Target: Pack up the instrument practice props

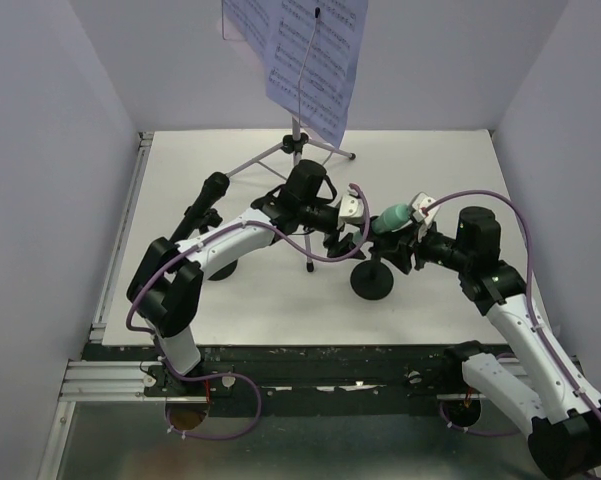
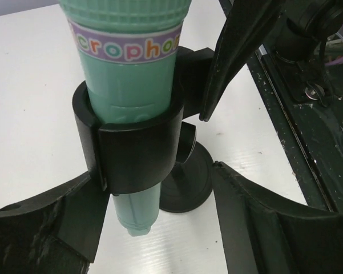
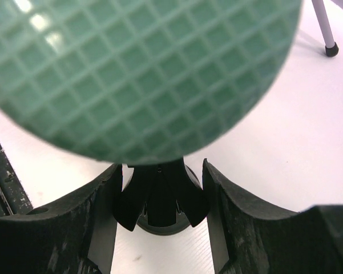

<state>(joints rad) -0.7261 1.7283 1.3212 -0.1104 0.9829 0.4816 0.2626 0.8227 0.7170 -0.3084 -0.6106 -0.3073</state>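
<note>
A teal microphone (image 1: pixel 390 220) sits in a black round-based clip holder (image 1: pixel 372 281) at the table's middle right. In the left wrist view the microphone's handle (image 2: pixel 128 85) passes down through the clip (image 2: pixel 131 154). My left gripper (image 2: pixel 154 188) is open, its fingers either side of the clip and the handle's tail. The left finger touches the clip and the right one stands apart. In the right wrist view the microphone's mesh head (image 3: pixel 142 74) fills the top. My right gripper (image 3: pixel 160 188) is shut on the clip holder (image 3: pixel 160 200) below the head.
A silver tripod stand (image 1: pixel 298 150) with white sheet-music pages (image 1: pixel 310 60) rises at the back centre; one foot (image 3: pixel 331 50) shows in the right wrist view. A second black clip holder (image 1: pixel 208 198) stands left, behind my left arm. White walls enclose the table.
</note>
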